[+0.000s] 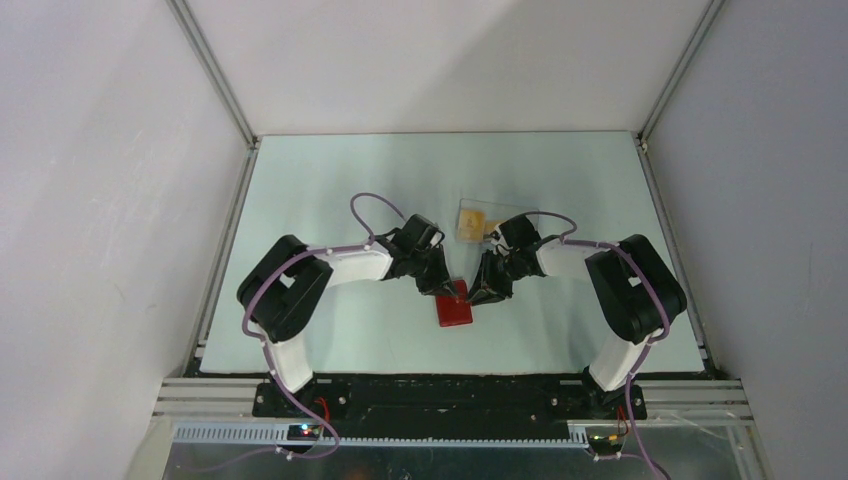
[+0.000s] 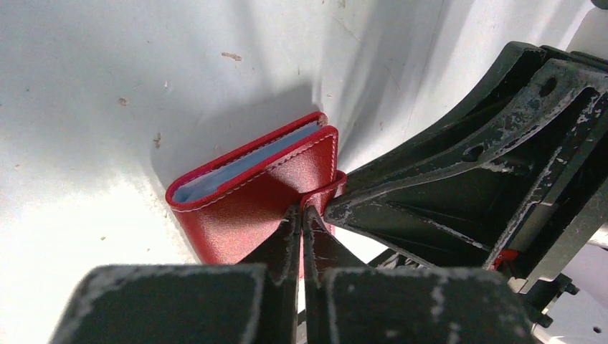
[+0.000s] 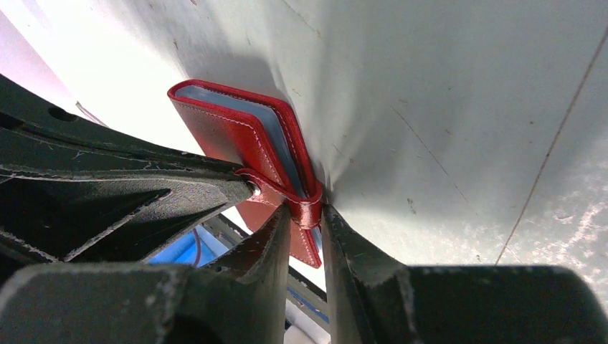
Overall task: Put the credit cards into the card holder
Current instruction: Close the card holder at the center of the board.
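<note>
Top external: card holder (image 1: 456, 310) lay on table (image 1: 330, 200) between both arms. On its tab side, left gripper (image 2: 302, 213) was pressed closed, while right gripper (image 3: 304, 215) clamped narrow on its closing tab (image 3: 283, 192). Beyond card holder, well apart, credit cards (image 1: 469, 222) sat in clear packaging (image 1: 478, 212).

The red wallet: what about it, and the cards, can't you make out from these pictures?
Top view: both sets of jaws cover the far end of the wallet.
Top view: the cards beyond it are too small to count.
Left wrist view: the wallet is folded almost shut, so its covers hide whether a card is inside.
Right wrist view: the jaws hide part of the wallet's near end.
</note>
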### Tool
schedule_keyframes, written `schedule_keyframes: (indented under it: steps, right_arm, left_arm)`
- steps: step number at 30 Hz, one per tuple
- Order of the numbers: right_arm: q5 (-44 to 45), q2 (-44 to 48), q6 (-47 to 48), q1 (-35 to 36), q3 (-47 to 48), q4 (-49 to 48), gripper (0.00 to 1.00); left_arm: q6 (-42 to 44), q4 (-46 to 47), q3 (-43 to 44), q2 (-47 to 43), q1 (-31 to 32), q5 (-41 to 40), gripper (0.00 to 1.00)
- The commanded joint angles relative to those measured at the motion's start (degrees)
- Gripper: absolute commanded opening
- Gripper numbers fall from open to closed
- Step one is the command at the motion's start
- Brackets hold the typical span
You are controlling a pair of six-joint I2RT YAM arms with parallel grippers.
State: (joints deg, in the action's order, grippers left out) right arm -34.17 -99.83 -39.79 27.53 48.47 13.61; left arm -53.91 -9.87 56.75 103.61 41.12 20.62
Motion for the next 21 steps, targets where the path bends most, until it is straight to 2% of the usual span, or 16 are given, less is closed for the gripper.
schedule_keyframes:
  steps: [1,10,15,21]
  right_arm:
    - [0.7,-0.2,1.0,1.2,1.4,0.4,0.28]
    - [0.8,0.4,0.7,1.1,1.4,0.7,0.35]
    - [0.7,0.9,0.6,0.9,1.4,1.1,0.46]
    - [1.1,1.0,0.4,0.8,1.4,1.0,0.48]
  left_arm:
    - [1.4,0.8,-0.8,-1.9,0.8,-3.6,0.00]
    - [0.9,-0.9,-0.4,-4.3,1.5,-4.5,0.00]
    - [0.1,-1.5,-0.6,-5.0,2.1,-5.6,0.00]
    - [-0.7,-1.7,-1.3,-4.7,2.6,-6.6,0.00]
